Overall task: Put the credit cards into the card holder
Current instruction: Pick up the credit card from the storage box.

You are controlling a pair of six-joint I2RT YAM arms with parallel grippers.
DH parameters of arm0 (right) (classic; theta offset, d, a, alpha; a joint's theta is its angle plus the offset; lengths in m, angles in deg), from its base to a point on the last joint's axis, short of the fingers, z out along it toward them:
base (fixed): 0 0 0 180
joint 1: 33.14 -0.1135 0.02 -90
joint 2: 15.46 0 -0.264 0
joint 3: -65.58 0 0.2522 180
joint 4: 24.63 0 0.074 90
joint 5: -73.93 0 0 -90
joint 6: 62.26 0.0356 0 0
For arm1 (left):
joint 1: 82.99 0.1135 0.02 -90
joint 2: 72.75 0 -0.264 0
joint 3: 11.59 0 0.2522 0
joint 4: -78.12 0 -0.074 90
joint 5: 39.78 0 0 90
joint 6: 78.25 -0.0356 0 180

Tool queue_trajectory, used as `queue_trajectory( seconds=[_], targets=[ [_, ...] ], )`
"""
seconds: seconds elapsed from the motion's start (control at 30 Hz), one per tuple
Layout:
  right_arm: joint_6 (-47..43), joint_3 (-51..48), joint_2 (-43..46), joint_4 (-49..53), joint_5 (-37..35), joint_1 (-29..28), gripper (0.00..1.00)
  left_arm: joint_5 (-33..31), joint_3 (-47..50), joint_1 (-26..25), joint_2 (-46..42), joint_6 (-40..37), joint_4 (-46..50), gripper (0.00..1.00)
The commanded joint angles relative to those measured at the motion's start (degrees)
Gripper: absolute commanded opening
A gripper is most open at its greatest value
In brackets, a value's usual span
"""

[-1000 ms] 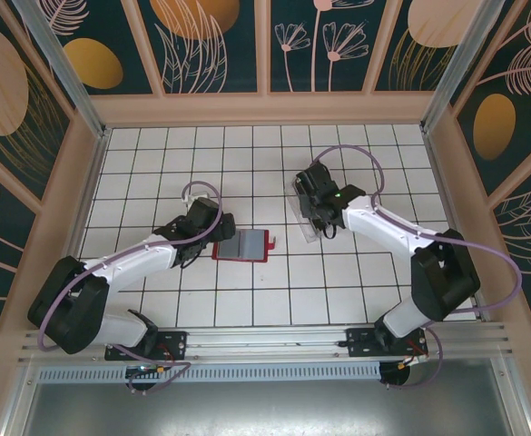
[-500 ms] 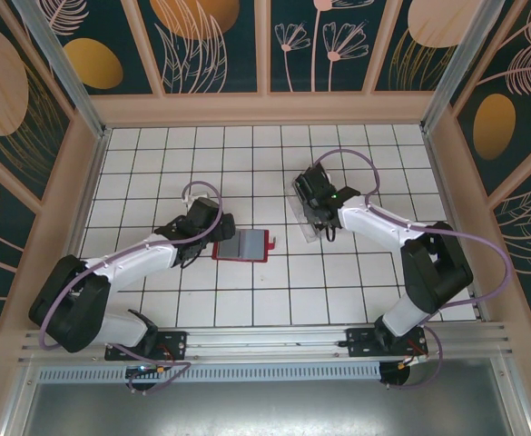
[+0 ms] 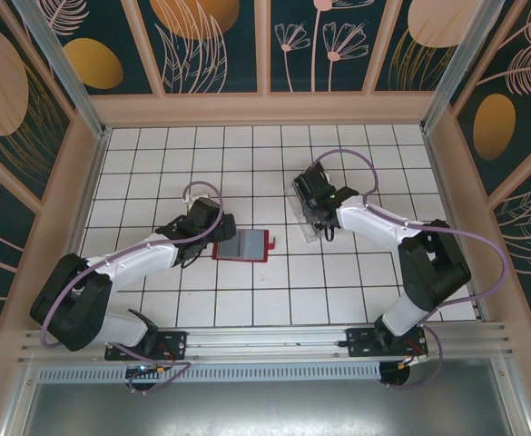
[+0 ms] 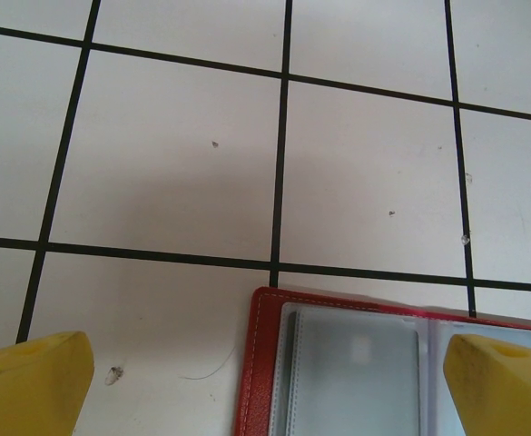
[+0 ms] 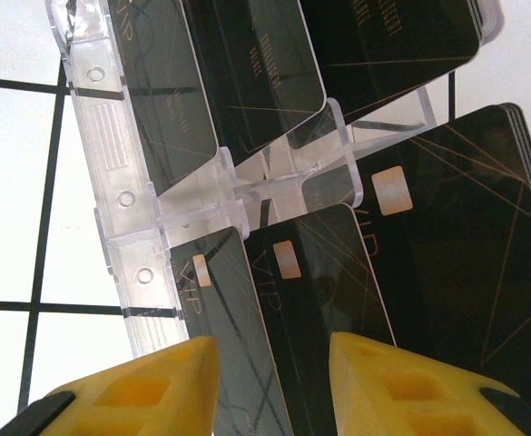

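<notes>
Credit cards (image 5: 247, 82) stand in the slots of a clear tray (image 5: 111, 182), well to the right of the card holder (image 3: 242, 245). It lies open and flat on the desk (image 3: 156, 163), its grey sleeves seemingly empty, so nothing looks loaded yet. The right hand (image 5: 274, 359) straddles the lower cards, half closed; whether it pinches one I cannot tell. The left hand (image 4: 265, 381) hangs released over the holder's left edge. Bare tiles lie between tray and holder, but the tray's dividers crowd the cards.

glossy black credit cards (image 5: 465, 227), clear plastic tray (image 5: 111, 136)
</notes>
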Motion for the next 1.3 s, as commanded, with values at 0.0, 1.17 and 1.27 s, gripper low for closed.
queue_trajectory(
  seconds=[0.0, 1.17, 1.27],
  targets=[
    [0.1, -0.4, -1.4, 1.6, -0.2, -0.9, 0.37, 0.8, -1.1, 0.3, 0.4, -0.9, -1.5, 0.99],
    [-1.5, 4.1, -5.2, 4.0, -6.8, -3.2, 0.36, 1.9, -0.6, 0.4, 2.0, -1.2, -3.3, 0.99],
    [-1.5, 4.2, -4.8, 3.8, -5.2, -3.3, 0.34, 1.9, -0.7, 0.4, 2.1, -1.1, -3.3, 0.99]
  ],
)
